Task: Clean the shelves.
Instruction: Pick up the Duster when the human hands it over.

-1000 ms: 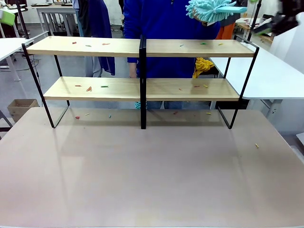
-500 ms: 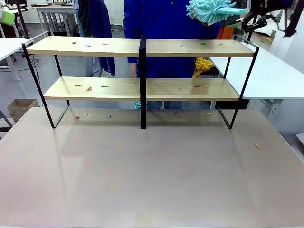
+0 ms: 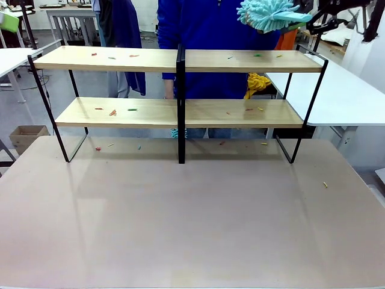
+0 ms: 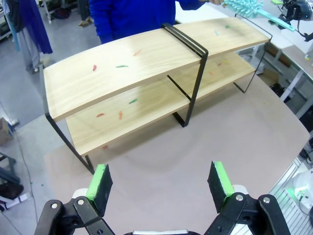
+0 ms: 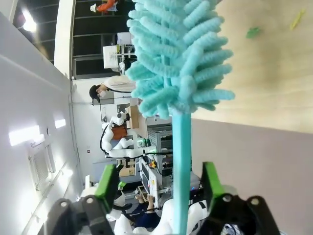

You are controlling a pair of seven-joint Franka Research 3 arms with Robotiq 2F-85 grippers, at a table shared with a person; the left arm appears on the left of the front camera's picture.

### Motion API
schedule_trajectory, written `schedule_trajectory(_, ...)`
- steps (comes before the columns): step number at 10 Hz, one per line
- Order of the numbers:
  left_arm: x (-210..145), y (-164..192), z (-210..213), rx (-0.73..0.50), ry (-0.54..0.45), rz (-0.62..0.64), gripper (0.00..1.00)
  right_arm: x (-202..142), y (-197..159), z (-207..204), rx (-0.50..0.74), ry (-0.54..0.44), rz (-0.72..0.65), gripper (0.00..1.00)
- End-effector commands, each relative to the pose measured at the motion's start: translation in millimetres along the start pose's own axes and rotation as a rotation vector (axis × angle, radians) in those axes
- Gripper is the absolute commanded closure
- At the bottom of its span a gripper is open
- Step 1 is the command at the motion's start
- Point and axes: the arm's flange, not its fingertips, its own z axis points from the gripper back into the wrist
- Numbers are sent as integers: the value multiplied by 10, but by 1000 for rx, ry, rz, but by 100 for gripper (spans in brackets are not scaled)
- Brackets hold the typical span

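Observation:
The shelves (image 3: 180, 60) stand across the far half of the table, two light wooden boards on a black frame, with small coloured scraps scattered on both. A teal fluffy duster (image 3: 264, 13) hovers above the top board's right end, its head near the person in blue. My right gripper (image 5: 160, 178) is open, its green pads on either side of the duster's handle (image 5: 180, 161) with a gap showing. In the front view the right gripper (image 3: 322, 24) sits at the handle's end. My left gripper (image 4: 161, 183) is open and empty, high above the table, facing the shelves (image 4: 132, 63).
The person in blue (image 3: 210, 36) stands behind the shelves. Several coloured scraps lie on the table (image 3: 192, 229) under and right of the rack. White tables (image 3: 337, 96) flank both sides, and a cardboard box (image 3: 27, 135) sits on the floor at left.
My right gripper has come in from the right edge to the end of the duster's handle. The duster and shelves have stayed where they were.

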Motion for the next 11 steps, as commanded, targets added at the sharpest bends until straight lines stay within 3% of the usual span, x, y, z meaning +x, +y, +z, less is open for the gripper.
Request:
schedule_trajectory(1, 1, 2, 5, -11, -6, 0, 0, -80, -49, -35, -33, -19, -15, 100)
schedule_trajectory(2, 1, 2, 5, -11, -6, 0, 0, -79, -60, -41, -40, -24, -16, 65)
schedule_trajectory(3, 1, 2, 5, -11, -6, 0, 0, -79, -67, -40, -42, -25, -15, 100)
schedule_trajectory(4, 1, 2, 5, -11, -6, 0, 0, -87, -77, -40, -45, -23, -14, 88)
schedule_trajectory(5, 1, 2, 5, -11, -6, 0, 0, -96, -88, -39, -51, -24, -10, 100)
schedule_trajectory(8, 1, 2, 5, -11, -6, 0, 0, -174, -80, 28, -45, -16, 33, 100)
schedule_trajectory(10, 1, 2, 5, -11, -6, 0, 0, -629, 45, 205, -63, 73, 223, 100)
schedule_trajectory(11, 1, 2, 5, -11, -6, 0, 0, -1073, 121, 412, -132, 185, 387, 100)
